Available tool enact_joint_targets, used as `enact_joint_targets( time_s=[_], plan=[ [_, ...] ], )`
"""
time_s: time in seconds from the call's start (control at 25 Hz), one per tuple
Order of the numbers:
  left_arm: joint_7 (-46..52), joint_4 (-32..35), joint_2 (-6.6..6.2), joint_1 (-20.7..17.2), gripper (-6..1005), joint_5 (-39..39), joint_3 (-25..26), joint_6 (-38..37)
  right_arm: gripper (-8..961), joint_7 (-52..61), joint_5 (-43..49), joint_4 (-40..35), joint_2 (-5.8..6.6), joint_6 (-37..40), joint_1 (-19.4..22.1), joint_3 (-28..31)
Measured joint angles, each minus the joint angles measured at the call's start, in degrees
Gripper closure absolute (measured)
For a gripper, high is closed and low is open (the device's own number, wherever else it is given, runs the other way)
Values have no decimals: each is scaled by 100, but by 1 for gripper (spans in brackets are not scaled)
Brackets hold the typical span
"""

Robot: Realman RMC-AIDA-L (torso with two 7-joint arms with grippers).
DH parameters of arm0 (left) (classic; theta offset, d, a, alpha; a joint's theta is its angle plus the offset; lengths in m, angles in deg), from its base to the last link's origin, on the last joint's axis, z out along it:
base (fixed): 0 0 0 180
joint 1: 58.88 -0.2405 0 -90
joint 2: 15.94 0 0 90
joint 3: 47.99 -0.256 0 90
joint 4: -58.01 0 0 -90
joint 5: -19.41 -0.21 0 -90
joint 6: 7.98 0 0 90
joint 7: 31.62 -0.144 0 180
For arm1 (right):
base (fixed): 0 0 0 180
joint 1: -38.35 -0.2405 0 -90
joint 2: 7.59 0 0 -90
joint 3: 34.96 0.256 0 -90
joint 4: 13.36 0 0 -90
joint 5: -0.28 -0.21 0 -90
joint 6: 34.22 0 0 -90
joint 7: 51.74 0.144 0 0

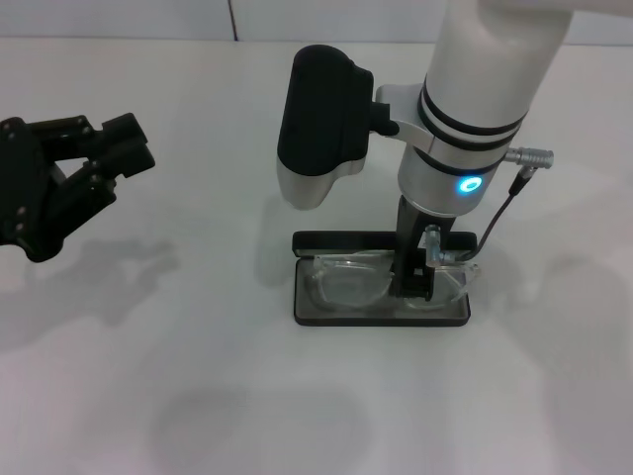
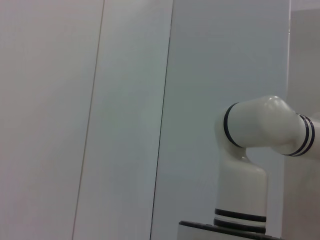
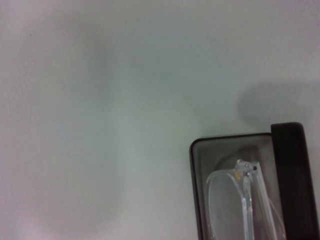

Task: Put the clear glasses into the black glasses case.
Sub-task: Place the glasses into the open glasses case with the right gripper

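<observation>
At the open flat black hard-shell case [image 1: 381, 315] (grey-lined): transparent plastic glasses [image 1: 346, 282], right gripper [image 1: 413, 285] at the bridge, grip unclear; left gripper [image 1: 94, 158] nearly closed, empty, over smooth white table [image 1: 198, 396].

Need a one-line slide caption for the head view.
Right hand on the clear glasses at the open black glasses case, grip unclear; left hand hangs idle at the table's left.
</observation>
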Motion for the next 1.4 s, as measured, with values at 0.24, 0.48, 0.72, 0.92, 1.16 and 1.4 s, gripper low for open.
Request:
enact_joint_targets(
  time_s=[0.24,0.48,0.72,0.92,1.16,1.4],
  plan=[
    [-45,-2,15,-42,800,-9,-2,6,832,-26,-32,74,0,-107,-12,-72],
    [-67,-86,24,-60,799,-14,-3,13,831,-36,-45,93,0,-162,7,-94],
    [-70,-97,25,-62,799,-14,-3,15,831,-42,-54,151,0,-215,-1,-236],
    [-71,-98,28,-61,798,-14,-3,19,831,-44,-117,151,0,-222,-20,-323],
    [-71,-154,35,-28,798,-12,-3,19,830,-33,-116,150,0,-209,-25,-323],
    [-71,-154,34,-27,797,-12,-3,17,830,1,-114,149,0,-198,-38,-320]
  ],
)
